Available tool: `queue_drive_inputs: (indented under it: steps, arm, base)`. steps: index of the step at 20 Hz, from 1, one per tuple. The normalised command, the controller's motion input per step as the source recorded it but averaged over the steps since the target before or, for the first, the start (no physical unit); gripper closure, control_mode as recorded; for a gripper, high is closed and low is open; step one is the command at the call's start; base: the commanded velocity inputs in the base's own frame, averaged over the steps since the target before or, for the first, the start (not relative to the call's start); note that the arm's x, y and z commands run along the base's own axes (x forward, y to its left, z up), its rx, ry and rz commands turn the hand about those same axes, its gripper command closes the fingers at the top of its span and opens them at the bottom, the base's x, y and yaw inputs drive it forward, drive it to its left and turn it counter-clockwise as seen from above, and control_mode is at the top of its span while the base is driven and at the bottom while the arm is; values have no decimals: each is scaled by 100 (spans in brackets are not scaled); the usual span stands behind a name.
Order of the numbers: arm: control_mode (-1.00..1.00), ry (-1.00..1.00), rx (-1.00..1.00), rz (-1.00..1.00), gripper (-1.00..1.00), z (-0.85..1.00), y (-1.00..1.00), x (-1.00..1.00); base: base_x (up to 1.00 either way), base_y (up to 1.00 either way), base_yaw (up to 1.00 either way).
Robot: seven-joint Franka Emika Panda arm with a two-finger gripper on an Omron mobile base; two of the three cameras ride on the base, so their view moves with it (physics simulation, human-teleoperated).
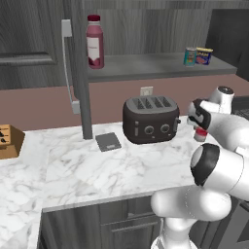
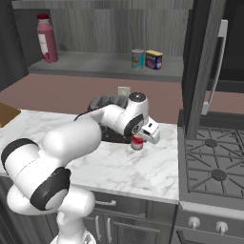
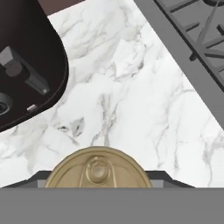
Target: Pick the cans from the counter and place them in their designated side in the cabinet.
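Note:
A red can with a white band [image 1: 200,135] [image 2: 137,143] stands low over the white marble counter [image 1: 97,170] [image 2: 119,167], just right of the toaster. My gripper [image 1: 198,127] [image 2: 138,137] reaches down over it. In the hand view the can's tan top [image 3: 98,172] sits between the two dark fingertips, which press on its sides. Whether it still touches the counter I cannot tell. A teal-blue can [image 1: 189,56] [image 2: 137,58] stands on the right side of the cabinet shelf [image 1: 146,65] [image 2: 95,64].
A dark toaster [image 1: 150,118] [image 2: 105,102] [image 3: 26,65] is close to the left of the can. A blue tin [image 1: 204,56] [image 2: 154,59] and a dark-red bottle [image 1: 95,41] [image 2: 46,38] share the shelf. Open cabinet doors [image 1: 80,73] [image 2: 200,62] and a stove [image 2: 214,162] flank the spot.

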Motion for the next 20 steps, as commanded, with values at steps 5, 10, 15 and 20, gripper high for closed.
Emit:
queue_drive_inputs:
  steps: [5,10,15,20]
  arm:
    - [-100,-5,0,0,100,37,0,0]
    - [-100,-5,0,0,100,36,0,0]
    - [-100,-5,0,0,100,34,1,0]
    - [-100,-5,-2,0,100,34,0,0]
  base:
    - [0,0,0]
    - [0,0,0]
    - [0,0,0]
    - [0,0,0]
